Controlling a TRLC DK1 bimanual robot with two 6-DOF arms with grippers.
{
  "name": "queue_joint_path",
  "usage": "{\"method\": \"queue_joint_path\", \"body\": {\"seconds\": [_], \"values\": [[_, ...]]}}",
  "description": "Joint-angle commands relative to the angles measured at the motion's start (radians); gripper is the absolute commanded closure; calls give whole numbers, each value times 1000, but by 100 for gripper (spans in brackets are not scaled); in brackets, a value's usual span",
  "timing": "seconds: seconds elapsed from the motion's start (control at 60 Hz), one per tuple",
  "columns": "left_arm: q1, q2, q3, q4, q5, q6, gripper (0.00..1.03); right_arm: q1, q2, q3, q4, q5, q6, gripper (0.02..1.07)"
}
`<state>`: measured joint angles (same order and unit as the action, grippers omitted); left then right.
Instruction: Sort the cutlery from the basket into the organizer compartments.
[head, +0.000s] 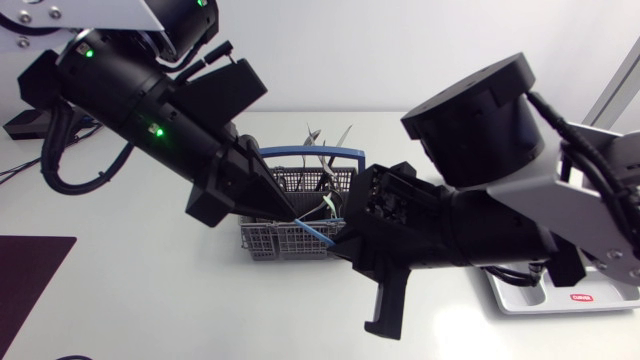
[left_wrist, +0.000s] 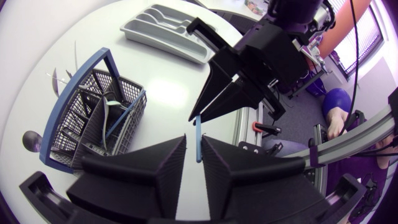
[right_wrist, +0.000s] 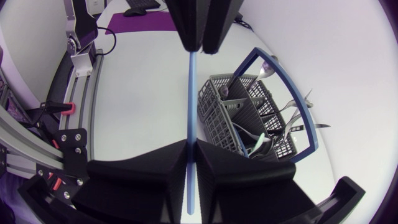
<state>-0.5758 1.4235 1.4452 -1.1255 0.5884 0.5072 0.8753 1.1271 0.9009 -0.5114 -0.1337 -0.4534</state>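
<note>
A blue-handled piece of cutlery (head: 315, 232) hangs in the air just above the grey wire basket (head: 268, 243), stretched between my two grippers. My right gripper (right_wrist: 191, 155) is shut on one end of the blue handle (right_wrist: 191, 106). My left gripper (left_wrist: 194, 146) faces it tip to tip. Its fingers stand slightly apart, with the blue handle (left_wrist: 198, 140) in the gap between them. The basket (left_wrist: 93, 118) with its blue carry handle holds several more pieces. The grey organizer (left_wrist: 165, 31) lies to the right of it; in the head view the organizer (head: 530, 297) shows under my right arm.
A dark purple mat (head: 30, 285) lies at the table's left front corner. Both arms crowd the space over the basket (right_wrist: 249, 112). Bare white tabletop (head: 180, 310) spreads in front of the basket.
</note>
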Motion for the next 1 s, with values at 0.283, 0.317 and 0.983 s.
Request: {"method": "queue_joint_path", "body": {"seconds": [0.283,0.317,0.983], "values": [[171,-61,87,308,8,-266,23,-22,-162,-46,-122,36,50,97],[175,-64,78,323,8,-262,23,-45,-182,-49,-139,40,51,97],[-214,-54,-273,544,-466,45,23,-923,-202,-155,-116,-127,70,97]]}}
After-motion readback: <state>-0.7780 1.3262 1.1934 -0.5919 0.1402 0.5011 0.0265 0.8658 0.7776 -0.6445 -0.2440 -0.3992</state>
